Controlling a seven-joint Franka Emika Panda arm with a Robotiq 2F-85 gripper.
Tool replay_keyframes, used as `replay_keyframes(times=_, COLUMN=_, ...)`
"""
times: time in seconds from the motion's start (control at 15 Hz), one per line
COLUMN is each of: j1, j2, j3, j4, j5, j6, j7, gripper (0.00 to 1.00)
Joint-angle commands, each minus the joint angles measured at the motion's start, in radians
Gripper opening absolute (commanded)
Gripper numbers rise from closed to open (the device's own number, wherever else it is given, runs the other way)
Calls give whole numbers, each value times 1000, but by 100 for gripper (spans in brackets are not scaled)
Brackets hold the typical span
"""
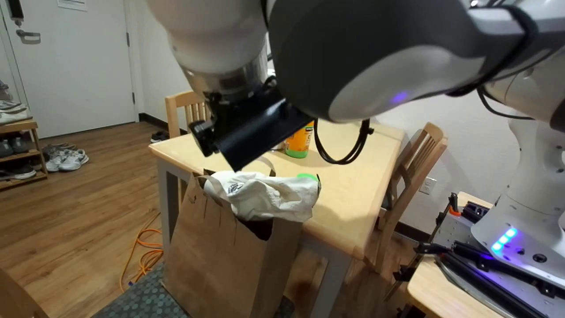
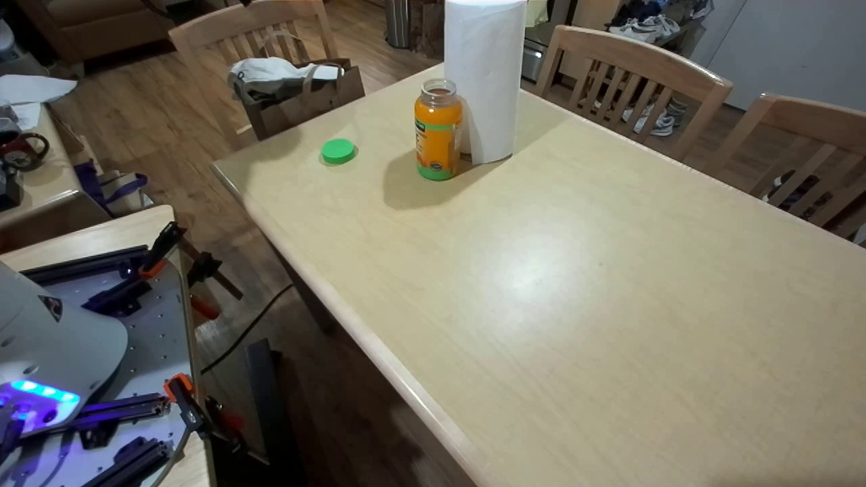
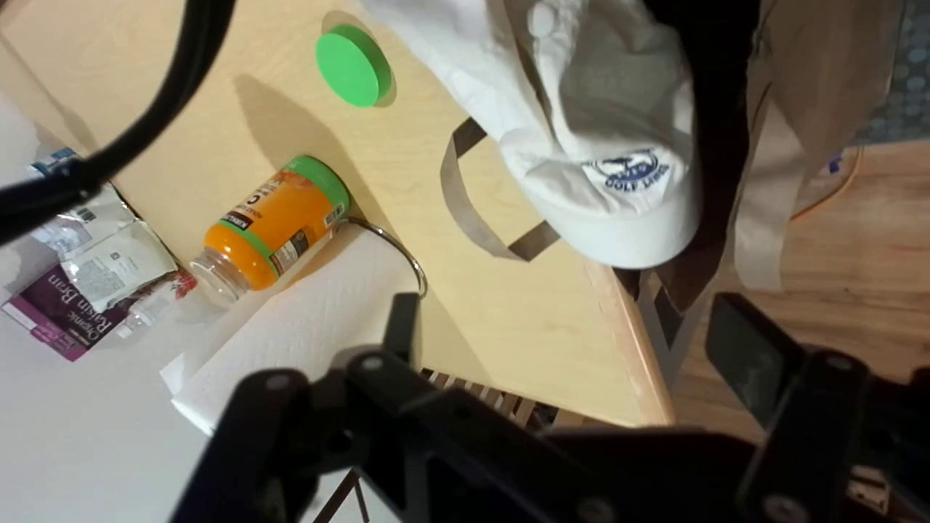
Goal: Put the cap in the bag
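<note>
A white fabric cap (image 1: 269,194) with a dark logo lies across the open top of a brown paper bag (image 1: 220,256). Part of it hangs over the rim toward the table. The cap (image 2: 277,71) and bag (image 2: 304,108) also show in an exterior view. In the wrist view the cap (image 3: 617,152) lies ahead of my gripper (image 3: 570,327), over the bag's dark mouth. The fingers are wide apart with nothing between them and do not touch the cap. In an exterior view the black gripper body (image 1: 260,128) hangs above the bag; its fingertips cannot be made out there.
The bag stands on a patterned chair seat (image 1: 141,296) against the table (image 2: 541,270). On the table are a green lid (image 2: 337,151), an open orange bottle (image 2: 438,135) and a paper towel roll (image 2: 482,81). A bag handle (image 3: 465,196) loops over the table edge.
</note>
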Motion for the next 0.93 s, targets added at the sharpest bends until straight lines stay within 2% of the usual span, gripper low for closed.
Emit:
replay_keyframes(times=0.0, j1=-10, j2=-70, j3=-27, j4=15, j5=3, j6=9, j7=93, gripper=100)
replay_keyframes(times=0.13, j1=-36, j2=-122, j3=-37, j4=18, j5=22, j6=22, j7=124, gripper=100)
replay_keyframes(times=0.33, j1=-115, j2=-214, j3=-28, j4=2, j5=72, j6=46, j7=133, gripper=100)
replay_keyframes(times=0.87, j1=-436, j2=-347, j3=40, j4=-106, j5=364, j6=69, j7=-23, gripper=100)
